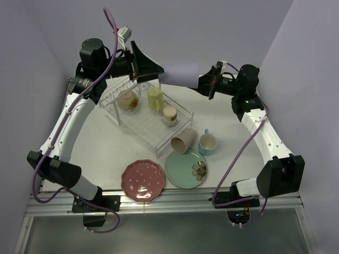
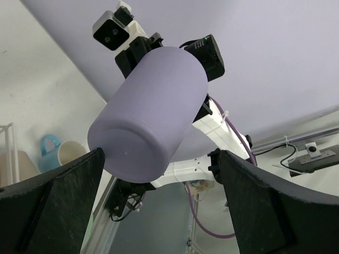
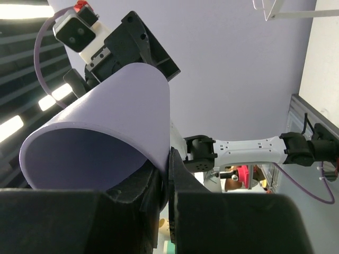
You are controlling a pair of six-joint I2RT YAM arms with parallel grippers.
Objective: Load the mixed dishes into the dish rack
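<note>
Handing over mid-air, as I judge it: your right gripper [image 1: 205, 82] is clenched on the lavender cup's [image 1: 180, 73] rim, holding it sideways above the dish rack's [image 1: 153, 135] far end. Your left gripper [image 1: 159, 71] stands released around its base; close it next. Mind the yellow cup [image 1: 154, 99] racked nearby.

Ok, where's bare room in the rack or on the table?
In the rack, the near end's grid is bare, in front of the beige cup; its far end is crowded by bowl and yellow cup. The table is bare left of it, beyond the pink plate.
</note>
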